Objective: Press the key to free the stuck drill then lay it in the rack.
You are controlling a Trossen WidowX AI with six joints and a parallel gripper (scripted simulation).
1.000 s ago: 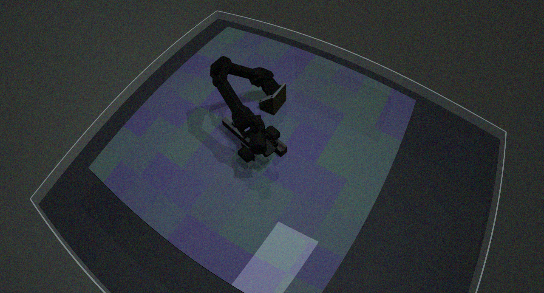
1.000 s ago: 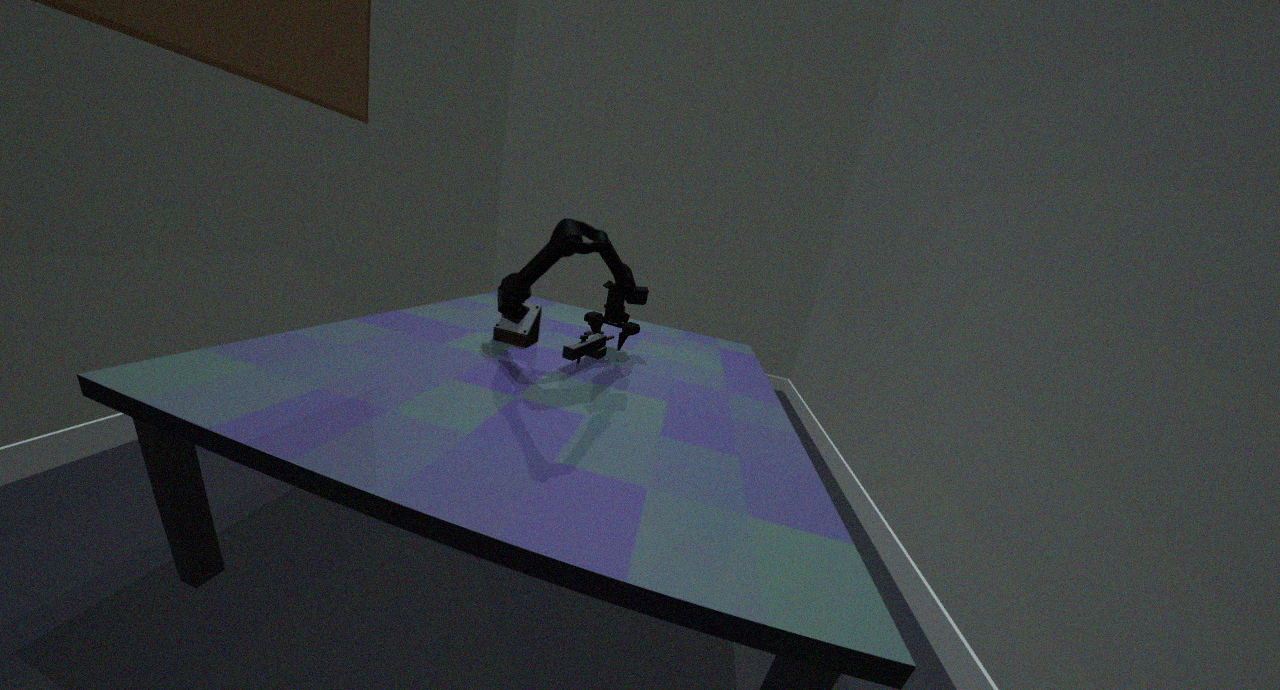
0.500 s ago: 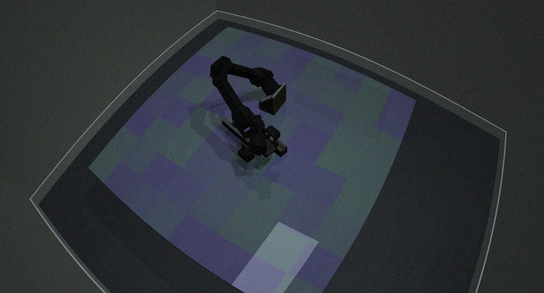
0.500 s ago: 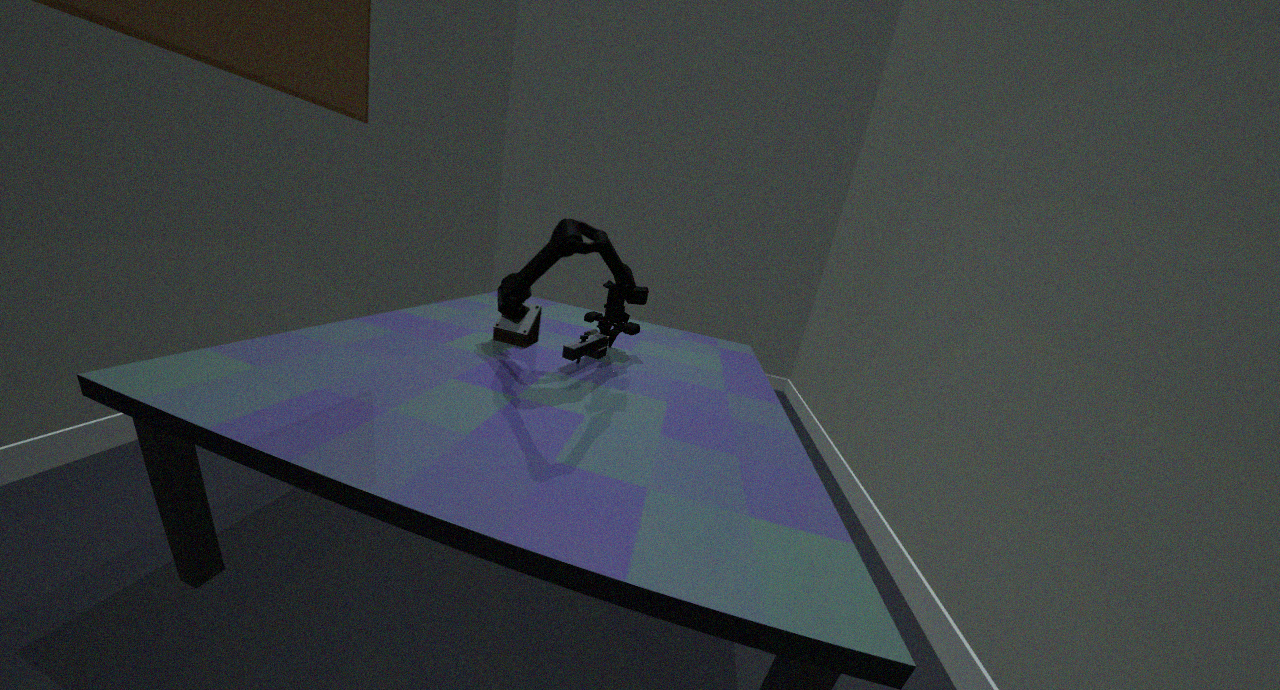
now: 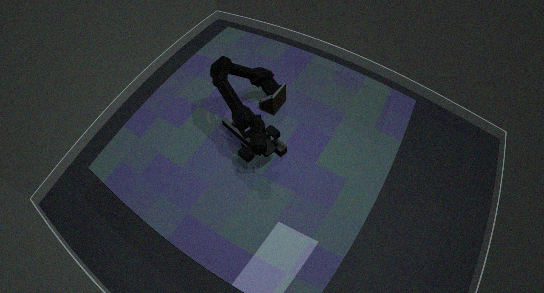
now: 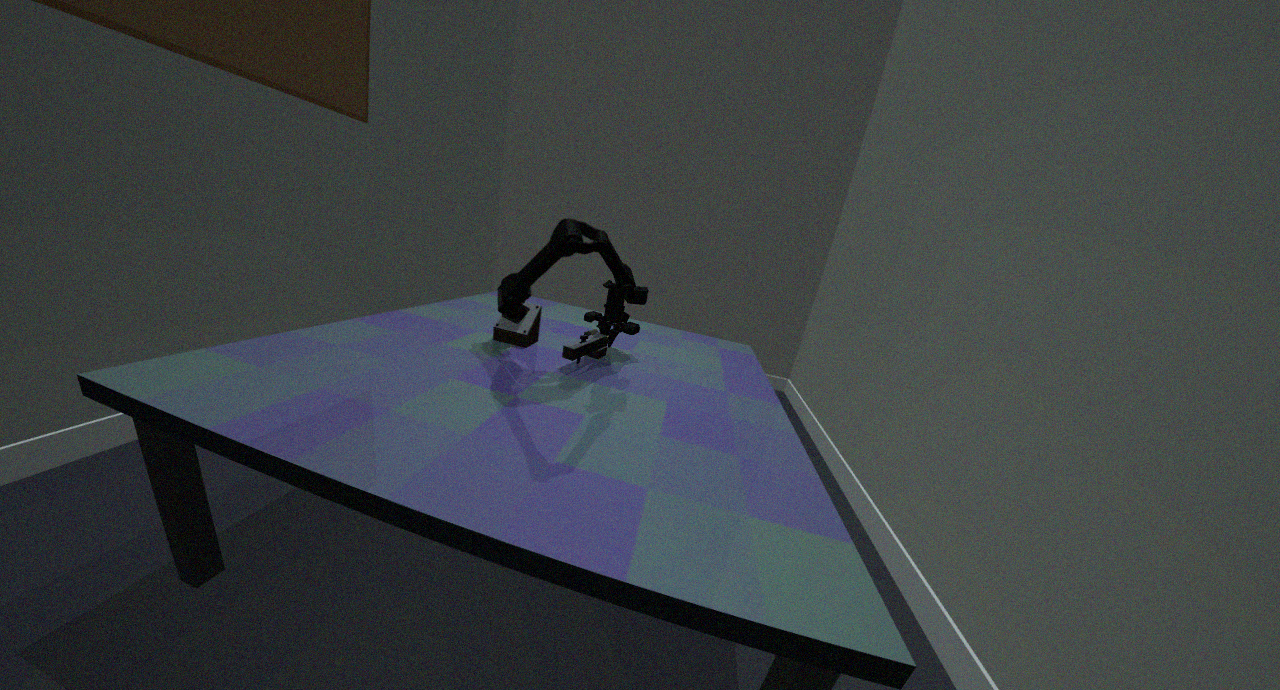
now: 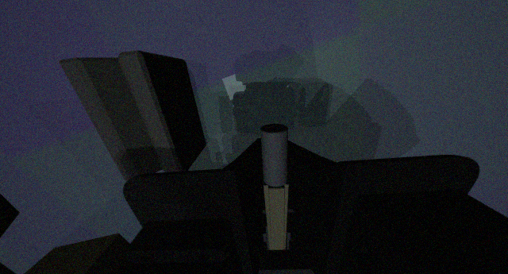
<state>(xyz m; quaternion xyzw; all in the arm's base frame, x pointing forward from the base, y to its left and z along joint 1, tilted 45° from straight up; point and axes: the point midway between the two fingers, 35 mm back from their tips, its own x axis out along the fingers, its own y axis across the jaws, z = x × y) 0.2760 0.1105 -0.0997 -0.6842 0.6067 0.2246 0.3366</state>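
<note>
In the wrist view my gripper (image 7: 269, 143) (image 5: 267, 151) (image 6: 611, 340) is shut on what looks like the drill (image 7: 275, 159), a short grey cylinder with its end toward the top. A narrow pale strip (image 7: 277, 218) runs behind it in line. I cannot tell if this is the key or part of the drill, and the fingers hide its surroundings. A grooved block (image 7: 107, 103) (image 5: 281, 148), which looks like the rack, lies left of the fingers, with its near end hidden. It is too dark to tell whether the key is down.
The arm's base (image 5: 276, 101) (image 6: 517, 330) stands close to the gripper. A long dark bar (image 5: 232, 129) lies on the other side of the gripper. A dark block (image 6: 581, 346) shows beside it on the patchwork table (image 5: 304, 177) (image 6: 590, 525).
</note>
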